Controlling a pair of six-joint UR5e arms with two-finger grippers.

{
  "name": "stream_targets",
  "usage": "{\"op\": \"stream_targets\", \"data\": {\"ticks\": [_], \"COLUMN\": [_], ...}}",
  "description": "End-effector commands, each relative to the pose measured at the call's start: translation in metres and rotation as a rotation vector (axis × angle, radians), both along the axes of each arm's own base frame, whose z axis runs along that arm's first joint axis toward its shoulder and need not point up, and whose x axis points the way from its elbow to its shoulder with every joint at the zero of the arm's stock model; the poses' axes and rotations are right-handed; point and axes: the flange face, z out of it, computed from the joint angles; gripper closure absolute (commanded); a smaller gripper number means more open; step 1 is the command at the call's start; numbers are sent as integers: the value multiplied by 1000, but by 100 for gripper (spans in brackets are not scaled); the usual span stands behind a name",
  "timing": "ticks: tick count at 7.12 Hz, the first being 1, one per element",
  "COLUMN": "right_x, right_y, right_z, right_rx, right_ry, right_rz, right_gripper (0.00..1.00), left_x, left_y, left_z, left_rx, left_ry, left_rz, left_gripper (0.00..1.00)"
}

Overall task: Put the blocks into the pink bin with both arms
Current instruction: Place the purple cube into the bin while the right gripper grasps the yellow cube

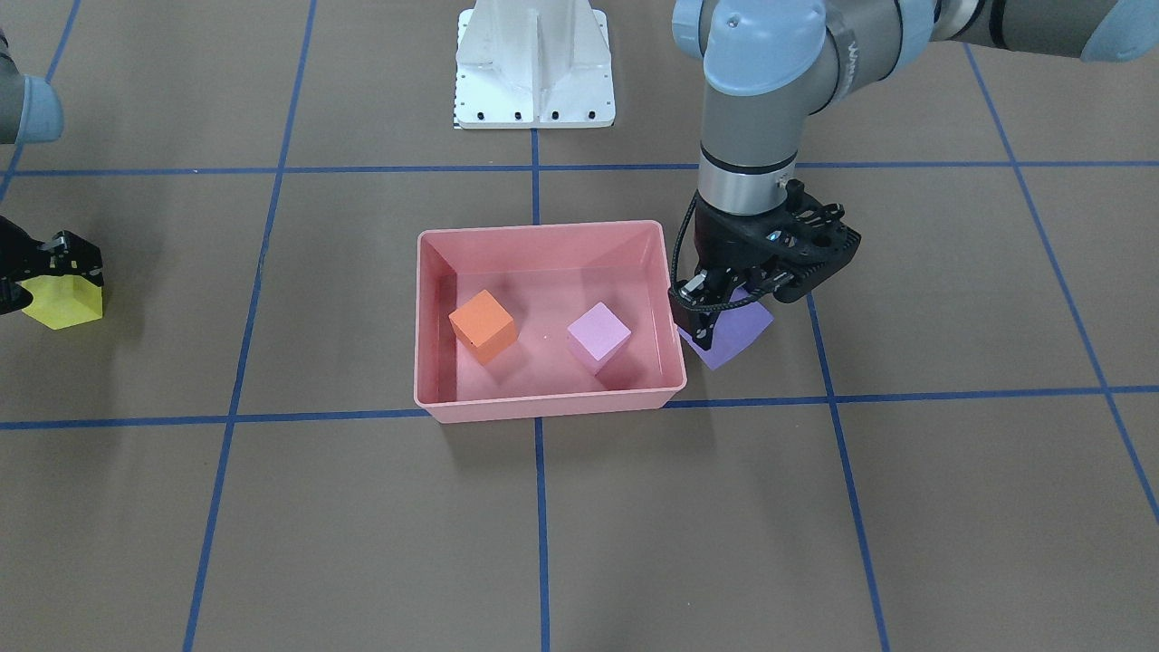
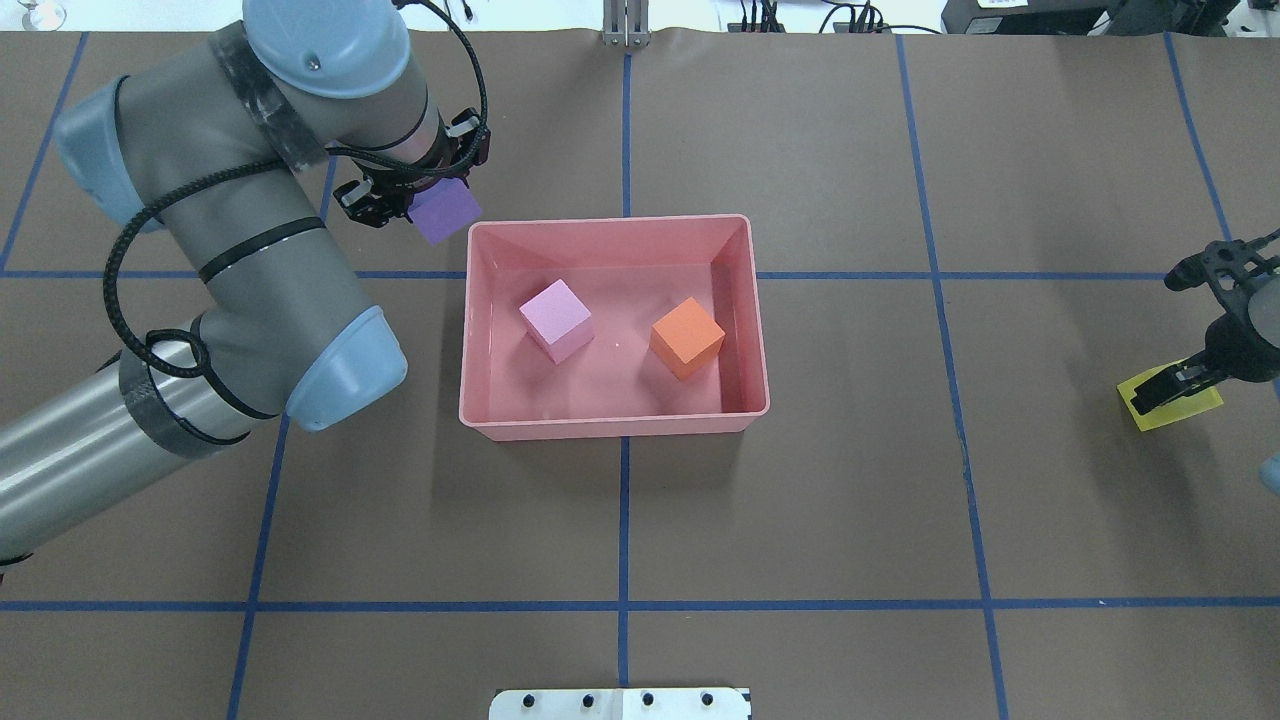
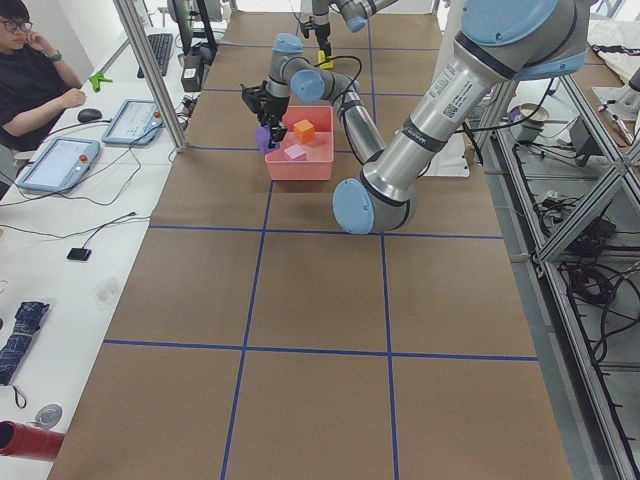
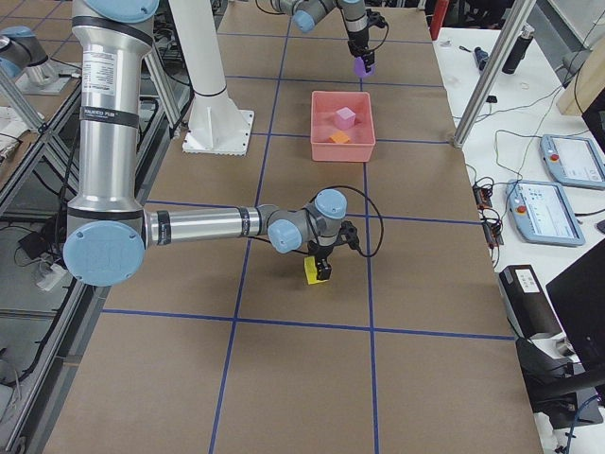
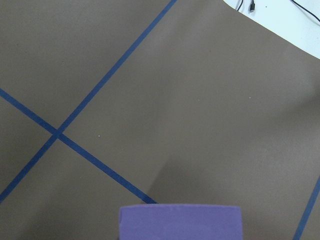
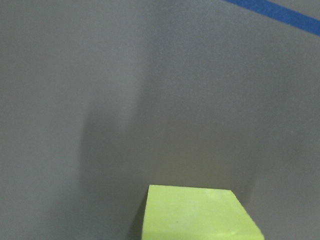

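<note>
The pink bin (image 1: 543,407) (image 2: 615,425) stands mid-table and holds the orange block (image 1: 483,326) (image 2: 687,337) and the light pink block (image 1: 598,337) (image 2: 557,318). My left gripper (image 1: 715,312) (image 2: 415,200) is shut on the purple block (image 1: 729,340) (image 2: 447,212) (image 5: 180,222). It holds the block just outside the bin's end wall, well above the table. My right gripper (image 1: 54,281) (image 2: 1175,385) is far off to the other side. It is open at the yellow block (image 1: 62,303) (image 2: 1170,400) (image 6: 197,212), low at the table.
The white base mount (image 1: 534,68) (image 2: 620,703) stands behind the bin on the robot's side. Blue tape lines cross the brown table. An operator (image 3: 30,80) sits at a side desk beyond the table's far edge.
</note>
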Motion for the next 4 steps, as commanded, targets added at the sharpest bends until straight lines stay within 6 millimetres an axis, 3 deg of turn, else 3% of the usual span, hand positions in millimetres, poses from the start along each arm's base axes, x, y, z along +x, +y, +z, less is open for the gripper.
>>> {"op": "stream_targets", "data": {"ticks": [1,2,4], "right_x": [1,4,33], "right_y": [0,-3,-16], "right_z": [-3,-8,-38], "right_rx": [10,16,49], "right_ry": [-3,-13,-65], "right_rz": [0,5,64], "right_gripper": [100,100,100], "left_x": [33,39,66], "left_y": [29,36,62], "left_z": [-42,-56,-58], "left_rx": [-11,-11,-7], "left_ry": [71,90,93], "left_rz": [7,12,65], "left_gripper": [100,100,100]}}
